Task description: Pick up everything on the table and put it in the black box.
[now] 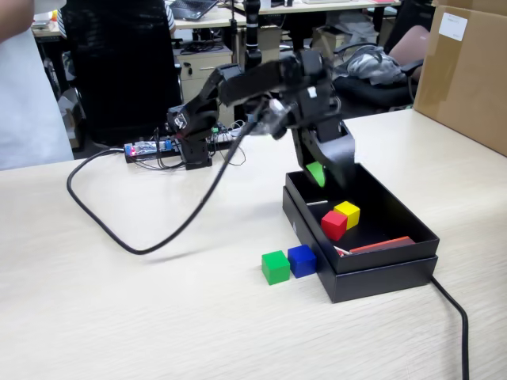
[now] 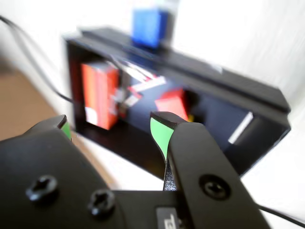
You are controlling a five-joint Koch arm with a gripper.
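I saw the green cube (image 1: pixel 275 267) and blue cube (image 1: pixel 302 260) touching on the table (image 1: pixel 158 317), just beside the box (image 1: pixel 380 273). Red (image 1: pixel 333 225) and yellow (image 1: pixel 347 214) cubes lay inside. My gripper (image 2: pixel 114 131) hung above the box, jaws apart, empty.

Black box (image 1: pixel 380 265) sitting on pale wooden tabletop (image 1: pixel 158 317), open top. Inside: red cube (image 1: pixel 333 225) touching yellow cube (image 1: pixel 348 214), plus a flat red-orange item (image 1: pixel 382 245) along the near wall. Outside, just beside box's left wall: blue cube (image 1: pixel 302 260), green cube (image 1: pixel 275 267) touching it. Gripper (image 1: pixel 318 172) hanging over box's far end, jaws pointing down (green pad visible, spacing unclear). Black cable (image 1: pixel 142 237) looping across tabletop at left.
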